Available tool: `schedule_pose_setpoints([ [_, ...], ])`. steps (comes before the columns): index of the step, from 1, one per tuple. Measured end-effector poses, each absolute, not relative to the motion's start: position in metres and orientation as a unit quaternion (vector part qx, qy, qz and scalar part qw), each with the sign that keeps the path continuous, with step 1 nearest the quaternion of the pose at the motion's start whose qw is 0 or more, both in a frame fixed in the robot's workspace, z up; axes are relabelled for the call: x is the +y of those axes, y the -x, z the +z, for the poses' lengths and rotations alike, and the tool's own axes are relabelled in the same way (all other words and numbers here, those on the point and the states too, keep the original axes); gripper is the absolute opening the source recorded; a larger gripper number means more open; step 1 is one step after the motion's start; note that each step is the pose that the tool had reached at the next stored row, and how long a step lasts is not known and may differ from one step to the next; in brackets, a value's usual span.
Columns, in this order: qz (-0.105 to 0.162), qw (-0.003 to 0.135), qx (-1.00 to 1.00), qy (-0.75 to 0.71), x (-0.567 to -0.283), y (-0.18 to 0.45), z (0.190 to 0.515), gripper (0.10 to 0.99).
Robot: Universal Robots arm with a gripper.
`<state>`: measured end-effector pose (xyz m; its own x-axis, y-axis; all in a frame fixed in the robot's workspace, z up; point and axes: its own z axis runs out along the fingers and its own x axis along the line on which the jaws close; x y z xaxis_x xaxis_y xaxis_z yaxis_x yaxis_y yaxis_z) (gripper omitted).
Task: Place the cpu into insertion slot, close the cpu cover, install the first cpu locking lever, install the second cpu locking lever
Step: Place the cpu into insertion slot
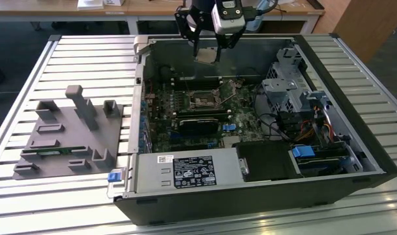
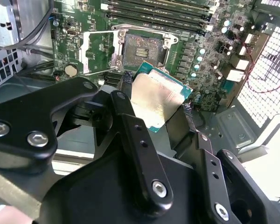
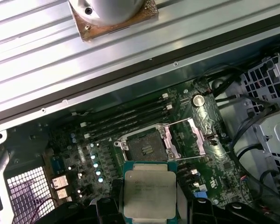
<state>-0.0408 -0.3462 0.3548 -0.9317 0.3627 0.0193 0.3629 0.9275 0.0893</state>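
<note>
My gripper hangs above the open computer case and is shut on the cpu, a small square chip with a dull silver top and a green edge. In both wrist views the cpu sits between the black fingers, held by two opposite edges. The insertion slot lies bare on the green motherboard, some way below the chip. The cpu cover, a silvery frame, is swung open beside the slot.
The black case's walls surround the board. Long memory slots run beside the socket, and a black block sits in front of it. A metal drive cage and cables fill the exterior view's right. A grey fixture tray lies on the slatted table.
</note>
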Motion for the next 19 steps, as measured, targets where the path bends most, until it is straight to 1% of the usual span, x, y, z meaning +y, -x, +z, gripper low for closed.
schedule_pose_setpoints([
  [19, -0.046, -0.004, -0.957, 0.287, -0.3461, 0.041, 0.3501, 0.541],
])
